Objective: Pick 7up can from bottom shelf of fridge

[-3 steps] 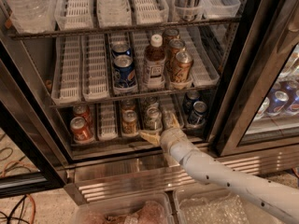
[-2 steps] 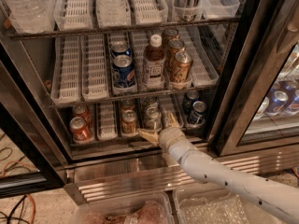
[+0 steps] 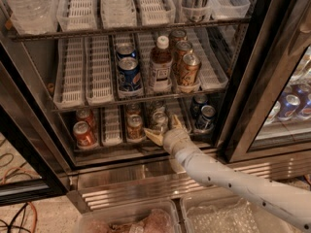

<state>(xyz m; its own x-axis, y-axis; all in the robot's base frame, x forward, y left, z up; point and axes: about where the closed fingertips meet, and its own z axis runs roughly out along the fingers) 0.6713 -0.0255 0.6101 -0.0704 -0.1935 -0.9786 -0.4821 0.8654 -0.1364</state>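
The claw has shifted a little sideways and closed slightly since the earlier frames: it is at the front of the bottom shelf [image 3: 112,128] of the fridge [image 3: 252,81]. Its two tan fingers [image 3: 153,137] stand apart, one low at the left of the 7up can [image 3: 159,120] and the other at its right. That can stands upright in its lane, between an orange-gold can [image 3: 134,126] and a dark blue can [image 3: 206,116]; whether the fingers touch it cannot be told.
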